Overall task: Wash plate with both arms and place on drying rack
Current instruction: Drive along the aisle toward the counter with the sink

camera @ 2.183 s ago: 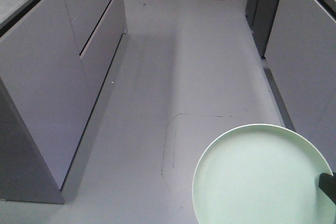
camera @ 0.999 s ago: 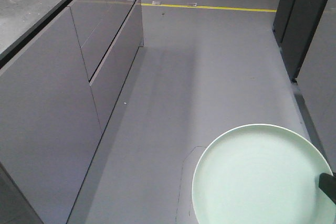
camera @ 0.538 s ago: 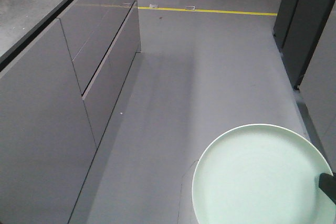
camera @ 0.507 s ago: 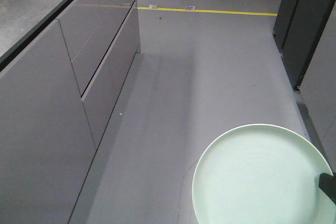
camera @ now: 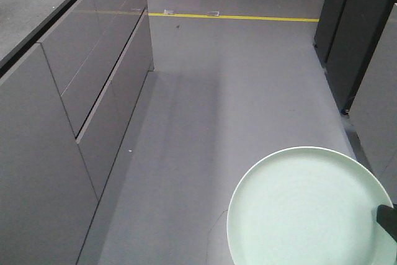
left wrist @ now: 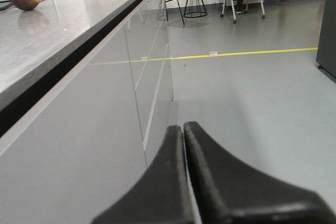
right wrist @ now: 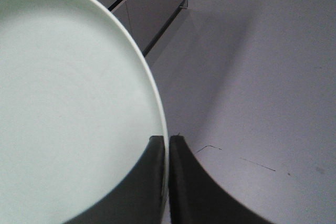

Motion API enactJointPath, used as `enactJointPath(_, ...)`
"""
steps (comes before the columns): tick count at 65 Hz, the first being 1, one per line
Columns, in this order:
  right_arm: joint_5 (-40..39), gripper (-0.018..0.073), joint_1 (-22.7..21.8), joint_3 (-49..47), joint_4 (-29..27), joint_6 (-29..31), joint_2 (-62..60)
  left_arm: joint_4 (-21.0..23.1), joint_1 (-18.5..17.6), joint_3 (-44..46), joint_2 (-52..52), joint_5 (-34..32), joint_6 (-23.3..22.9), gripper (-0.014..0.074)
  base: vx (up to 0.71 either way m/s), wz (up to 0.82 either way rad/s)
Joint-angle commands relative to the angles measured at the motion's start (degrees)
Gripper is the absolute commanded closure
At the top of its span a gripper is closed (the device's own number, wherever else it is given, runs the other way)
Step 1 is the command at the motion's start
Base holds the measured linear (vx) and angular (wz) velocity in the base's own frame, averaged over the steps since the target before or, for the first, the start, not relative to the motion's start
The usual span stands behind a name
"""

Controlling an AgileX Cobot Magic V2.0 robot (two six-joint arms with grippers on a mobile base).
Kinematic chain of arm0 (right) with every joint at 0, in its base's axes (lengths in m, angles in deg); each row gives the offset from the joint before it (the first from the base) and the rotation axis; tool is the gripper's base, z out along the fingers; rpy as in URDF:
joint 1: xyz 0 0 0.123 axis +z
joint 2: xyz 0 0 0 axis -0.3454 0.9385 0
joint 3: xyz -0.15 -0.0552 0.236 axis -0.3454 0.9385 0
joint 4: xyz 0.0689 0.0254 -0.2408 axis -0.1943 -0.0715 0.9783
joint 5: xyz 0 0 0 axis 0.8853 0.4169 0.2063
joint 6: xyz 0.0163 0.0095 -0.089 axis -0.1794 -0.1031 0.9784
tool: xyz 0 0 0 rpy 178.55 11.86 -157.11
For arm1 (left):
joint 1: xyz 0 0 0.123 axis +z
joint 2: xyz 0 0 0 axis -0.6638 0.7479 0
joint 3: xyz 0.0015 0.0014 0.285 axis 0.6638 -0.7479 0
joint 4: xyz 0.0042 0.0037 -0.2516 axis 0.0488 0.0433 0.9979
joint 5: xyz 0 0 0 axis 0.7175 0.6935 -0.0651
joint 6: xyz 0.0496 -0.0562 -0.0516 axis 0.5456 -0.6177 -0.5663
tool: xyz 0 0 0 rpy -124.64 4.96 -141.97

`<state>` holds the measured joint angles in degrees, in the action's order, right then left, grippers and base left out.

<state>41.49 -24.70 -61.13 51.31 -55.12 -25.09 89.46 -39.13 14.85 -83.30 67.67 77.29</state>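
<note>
Right gripper (right wrist: pixel 167 140) pinches the plate (right wrist: pixel 73 103) by its rim, above grey floor (right wrist: pixel 262 77). Left gripper (left wrist: pixel 182 128) pressed together, empty, near cabinets (left wrist: pixel 105 129).

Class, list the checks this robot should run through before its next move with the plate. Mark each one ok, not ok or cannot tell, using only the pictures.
1. Round pale mint-green plate secured: ok, the right gripper is shut on its rim.
2. Left gripper free to help: ok, shut with nothing in it.
3. Way ahead: ok, no obstacle shows on the grey floor beside the grey cabinets.
4. Plate washed: cannot tell.
5. Drying rack located: not ok, it is in no view.
</note>
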Motion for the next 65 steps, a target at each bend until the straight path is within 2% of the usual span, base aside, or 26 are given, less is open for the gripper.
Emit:
enactJointPath(1,-3.5,0.0561,-0.4,-1.5,-2.0,0.5,0.3,0.1,0.1,1.2,-0.8,-4.0,-0.4,0.0603,0.22,-0.13)
enactJointPath(65,-3.5,0.0561,-0.4,-1.5,-2.0,0.5,0.3,0.1,0.1,1.2,-0.8,-4.0,-0.4,0.0603,0.19,-0.10)
